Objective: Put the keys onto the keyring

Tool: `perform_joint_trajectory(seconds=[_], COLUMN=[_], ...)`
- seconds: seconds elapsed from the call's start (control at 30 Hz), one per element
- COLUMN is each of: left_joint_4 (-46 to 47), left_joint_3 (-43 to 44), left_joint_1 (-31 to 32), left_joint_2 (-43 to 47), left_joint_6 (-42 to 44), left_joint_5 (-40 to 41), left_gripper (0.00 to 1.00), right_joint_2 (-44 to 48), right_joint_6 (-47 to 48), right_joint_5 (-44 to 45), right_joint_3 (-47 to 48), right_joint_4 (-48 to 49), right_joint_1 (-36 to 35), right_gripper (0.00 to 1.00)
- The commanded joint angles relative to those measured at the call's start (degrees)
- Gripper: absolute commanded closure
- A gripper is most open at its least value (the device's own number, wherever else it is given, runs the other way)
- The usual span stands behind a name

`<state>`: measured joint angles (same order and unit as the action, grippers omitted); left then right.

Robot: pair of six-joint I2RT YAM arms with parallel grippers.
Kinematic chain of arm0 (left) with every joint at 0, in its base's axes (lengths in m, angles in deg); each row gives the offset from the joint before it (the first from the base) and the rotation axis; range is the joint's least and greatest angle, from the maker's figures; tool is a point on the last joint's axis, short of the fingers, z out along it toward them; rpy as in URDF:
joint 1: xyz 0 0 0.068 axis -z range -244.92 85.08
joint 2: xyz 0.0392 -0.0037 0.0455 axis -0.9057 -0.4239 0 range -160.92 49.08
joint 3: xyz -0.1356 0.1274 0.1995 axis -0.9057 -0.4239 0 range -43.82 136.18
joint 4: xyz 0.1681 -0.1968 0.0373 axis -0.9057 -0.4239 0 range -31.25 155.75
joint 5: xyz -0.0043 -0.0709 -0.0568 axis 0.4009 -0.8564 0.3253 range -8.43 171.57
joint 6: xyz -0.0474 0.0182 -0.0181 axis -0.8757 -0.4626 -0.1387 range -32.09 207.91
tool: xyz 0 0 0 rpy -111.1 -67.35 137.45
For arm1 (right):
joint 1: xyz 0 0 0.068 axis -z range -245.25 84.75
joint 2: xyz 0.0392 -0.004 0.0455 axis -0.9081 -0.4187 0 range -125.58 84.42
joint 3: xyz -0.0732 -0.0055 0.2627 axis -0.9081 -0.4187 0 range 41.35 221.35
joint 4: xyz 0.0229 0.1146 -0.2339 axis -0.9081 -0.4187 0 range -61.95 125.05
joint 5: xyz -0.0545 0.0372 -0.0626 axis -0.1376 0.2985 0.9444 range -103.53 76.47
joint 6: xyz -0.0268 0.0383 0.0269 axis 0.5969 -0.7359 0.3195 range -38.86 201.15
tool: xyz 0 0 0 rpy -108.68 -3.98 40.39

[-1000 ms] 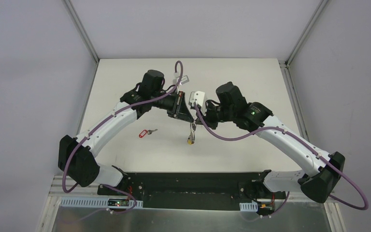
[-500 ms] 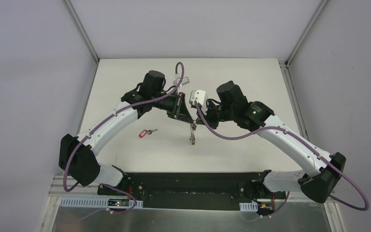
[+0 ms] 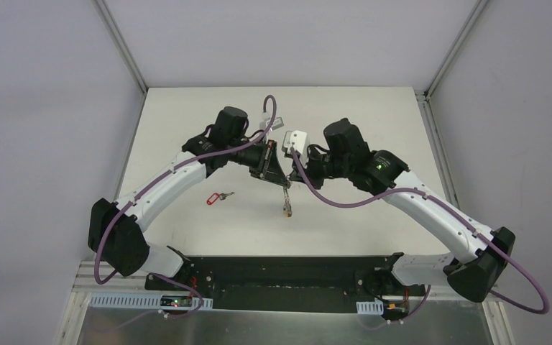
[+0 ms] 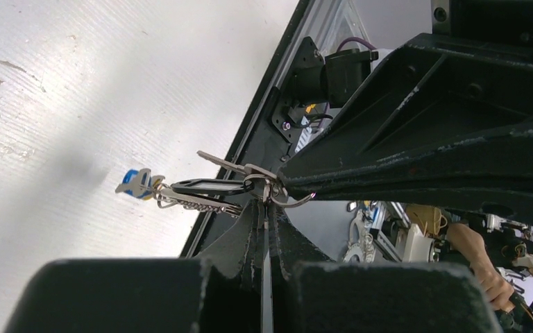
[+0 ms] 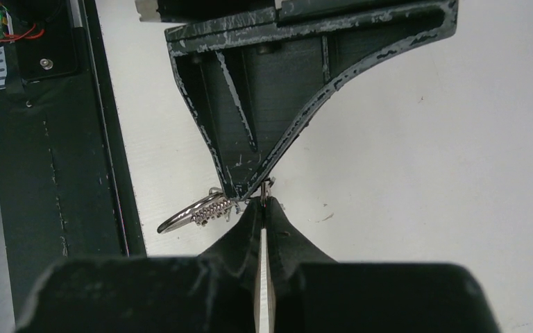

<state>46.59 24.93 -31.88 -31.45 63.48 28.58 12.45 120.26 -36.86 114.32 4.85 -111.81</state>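
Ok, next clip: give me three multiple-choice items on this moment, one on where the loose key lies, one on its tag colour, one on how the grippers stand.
1. Where is the loose key?
A) flat on the white table, on the left arm's side of the grippers
B) dangling in mid-air
C) inside a box

2. What colour is its tag?
A) green
B) red
C) white

3. How do the left gripper and the right gripper stand?
A) both wide open
B) one open, one shut
C) both shut, tips meeting at the keyring

Answers:
1 A: the top view shows it lying on the table, apart from both grippers.
2 B: the tag shows red against the white surface.
3 C: each wrist view shows its fingers pressed together, with the ring and its bunch at the tips.
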Motion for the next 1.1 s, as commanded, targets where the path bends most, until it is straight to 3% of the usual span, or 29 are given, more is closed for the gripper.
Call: perform_joint_trajectory(seconds=[0.0, 0.3, 0.53, 0.7, 1.07], left_joint_4=[1.73, 2.41, 14.92, 18.93, 18.29], left_joint_3=[-0.37, 1.17, -1.47, -3.52, -3.63], left_joint_1=[-0.09, -1.84, -1.71, -1.31, -1.05], left_joint_2=[2.18, 2.02, 0.39, -0.10, -0.50], left_joint_6=[1.66, 1.15, -13.14, -17.30, -16.49], left_joint_5=[-0.95, -1.33, -4.96, -5.88, -6.16], left_gripper=[1.00, 1.00, 1.00, 1.00, 1.00], right_joint_2=[3.23, 8.28, 5.29, 4.21, 4.40], right_joint_6=[0.82, 2.55, -0.88, -1.89, -1.75], right_joint_5=[-2.94, -7.16, -5.55, -3.73, -3.12], right_joint_3=[-1.35, -6.03, -5.73, -5.58, -4.94], right_joint_4=[1.05, 1.16, 4.74, 6.22, 5.77], right_joint_1=[1.67, 4.11, 4.03, 3.95, 4.01], right_gripper=[1.00, 1.00, 1.00, 1.00, 1.00])
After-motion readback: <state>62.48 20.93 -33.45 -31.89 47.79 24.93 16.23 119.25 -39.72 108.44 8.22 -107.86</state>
